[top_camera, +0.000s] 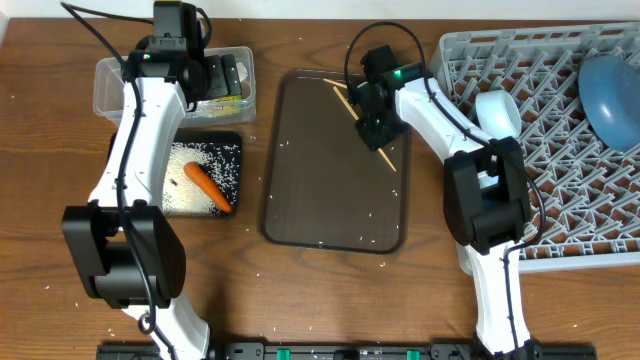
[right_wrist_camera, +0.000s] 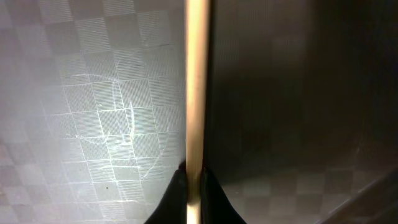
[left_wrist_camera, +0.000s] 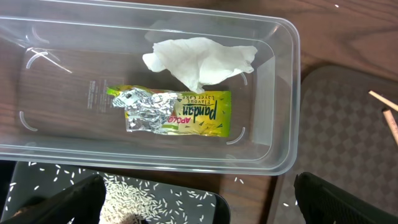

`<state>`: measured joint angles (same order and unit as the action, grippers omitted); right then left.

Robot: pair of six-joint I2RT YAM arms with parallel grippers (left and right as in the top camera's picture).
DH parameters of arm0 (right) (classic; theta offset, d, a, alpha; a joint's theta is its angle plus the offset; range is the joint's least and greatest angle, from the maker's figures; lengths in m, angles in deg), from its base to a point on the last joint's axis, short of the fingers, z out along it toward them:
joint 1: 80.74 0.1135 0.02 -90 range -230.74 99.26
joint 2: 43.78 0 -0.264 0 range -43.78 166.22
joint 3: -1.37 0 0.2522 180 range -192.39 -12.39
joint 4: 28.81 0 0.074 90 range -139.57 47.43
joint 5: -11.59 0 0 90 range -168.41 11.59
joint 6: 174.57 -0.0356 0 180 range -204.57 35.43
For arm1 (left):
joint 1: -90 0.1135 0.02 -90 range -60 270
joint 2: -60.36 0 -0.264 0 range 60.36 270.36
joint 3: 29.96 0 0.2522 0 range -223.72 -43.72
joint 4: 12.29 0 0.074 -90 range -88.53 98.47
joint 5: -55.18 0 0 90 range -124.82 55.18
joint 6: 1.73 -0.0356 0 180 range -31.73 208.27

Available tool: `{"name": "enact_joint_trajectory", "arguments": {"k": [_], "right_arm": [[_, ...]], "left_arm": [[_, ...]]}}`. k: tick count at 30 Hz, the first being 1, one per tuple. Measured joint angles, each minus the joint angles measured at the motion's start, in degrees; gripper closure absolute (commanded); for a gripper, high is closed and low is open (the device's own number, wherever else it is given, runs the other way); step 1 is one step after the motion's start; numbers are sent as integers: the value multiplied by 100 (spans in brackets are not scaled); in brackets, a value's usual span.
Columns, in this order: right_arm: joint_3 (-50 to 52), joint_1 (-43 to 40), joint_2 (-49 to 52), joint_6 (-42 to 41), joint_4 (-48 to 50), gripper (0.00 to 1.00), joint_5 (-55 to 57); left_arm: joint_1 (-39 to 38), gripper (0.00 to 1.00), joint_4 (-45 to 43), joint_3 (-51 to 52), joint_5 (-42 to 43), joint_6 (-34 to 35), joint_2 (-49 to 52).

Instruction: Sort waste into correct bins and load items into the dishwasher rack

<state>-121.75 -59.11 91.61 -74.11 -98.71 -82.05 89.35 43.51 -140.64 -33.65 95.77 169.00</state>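
My right gripper (top_camera: 378, 128) is over the brown serving tray (top_camera: 320, 200) and is shut on a wooden chopstick (right_wrist_camera: 196, 87), which runs between its fingertips (right_wrist_camera: 194, 186). Another chopstick (top_camera: 336, 84) lies at the tray's top edge. My left gripper (left_wrist_camera: 196, 202) is open and empty above the clear tub (left_wrist_camera: 286, 124), which holds the crumpled white tissue (left_wrist_camera: 199, 59) and the green-yellow foil wrapper (left_wrist_camera: 177, 112). The black tray (top_camera: 185, 205) holds white rice (top_camera: 222, 160) and the orange carrot (top_camera: 208, 187). The grey dishwasher rack (top_camera: 560, 140) holds the large blue bowl (top_camera: 612, 85) and a light-blue cup (top_camera: 495, 112).
Loose rice grains are scattered over the brown serving tray and the wooden table (top_camera: 40, 150). The rack fills the right side, and my right arm reaches in from the front across its left part.
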Motion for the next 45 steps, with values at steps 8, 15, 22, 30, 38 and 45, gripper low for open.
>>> {"name": "enact_joint_trajectory", "arguments": {"k": [8,15,22,30,38,45], "right_arm": [[-50,-26,-46,-232,-195,99,-138],[-39,-553,-1311,-269,-33,99,-555],[-216,-1749,-3480,-269,-168,99,-422],[-177,-3075,-3768,-70,-911,83,-546],[-72,-2387,-3067,389,-975,47,-1355],[-66,-815,-1921,302,-568,45,-1530]], "left_arm": [[0,2,0,0,0,0,0],[0,2,0,0,0,0,0],[0,2,0,0,0,0,0],[0,2,0,0,0,0,0],[0,2,-2,0,-2,0,0],[0,2,0,0,17,0,0]]}}
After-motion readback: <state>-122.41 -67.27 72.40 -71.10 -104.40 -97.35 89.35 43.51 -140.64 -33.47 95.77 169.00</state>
